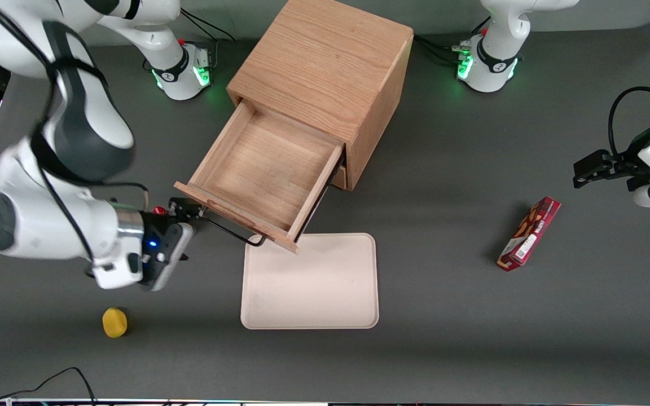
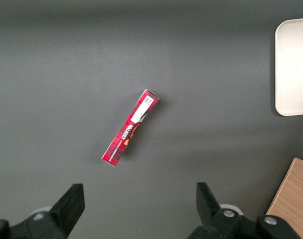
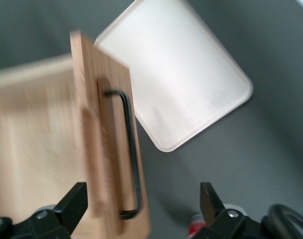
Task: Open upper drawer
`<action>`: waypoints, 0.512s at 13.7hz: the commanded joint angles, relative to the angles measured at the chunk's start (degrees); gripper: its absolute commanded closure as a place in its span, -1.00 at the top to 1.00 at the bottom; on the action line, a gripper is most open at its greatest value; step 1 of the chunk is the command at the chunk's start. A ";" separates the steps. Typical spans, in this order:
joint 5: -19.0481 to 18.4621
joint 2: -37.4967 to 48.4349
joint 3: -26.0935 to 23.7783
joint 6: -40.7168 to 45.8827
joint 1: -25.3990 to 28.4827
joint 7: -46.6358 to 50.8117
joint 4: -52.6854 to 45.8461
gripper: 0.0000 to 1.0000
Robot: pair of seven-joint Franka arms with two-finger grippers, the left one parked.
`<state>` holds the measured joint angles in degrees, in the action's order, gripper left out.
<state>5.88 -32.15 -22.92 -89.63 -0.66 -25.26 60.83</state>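
The light oak cabinet [image 1: 325,62] stands at the middle of the table. Its upper drawer [image 1: 268,169] is pulled far out toward the front camera and shows an empty wooden inside. The black wire handle [image 1: 235,231] runs along the drawer front [image 1: 229,217]. My right gripper [image 1: 189,210] is at the handle's end toward the working arm, level with the drawer front. In the right wrist view the gripper [image 3: 141,204] is wide open, with the handle's end [image 3: 131,211] and the drawer front [image 3: 104,149] between the two fingers, touching neither.
A beige tray [image 1: 311,282] lies on the table just in front of the open drawer, nearer the front camera; it also shows in the right wrist view [image 3: 181,79]. A yellow object [image 1: 114,322] lies near the working arm. A red box [image 1: 530,233] lies toward the parked arm's end.
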 commanded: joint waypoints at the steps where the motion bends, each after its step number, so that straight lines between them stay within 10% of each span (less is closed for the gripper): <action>1: -1.83 8.40 0.68 4.97 0.14 18.09 1.40 1.00; 7: -8.16 18.59 7.97 13.51 -1.62 31.91 8.92 1.00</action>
<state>-1.04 -17.76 -17.20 -78.14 -1.85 2.23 63.20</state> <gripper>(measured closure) 0.000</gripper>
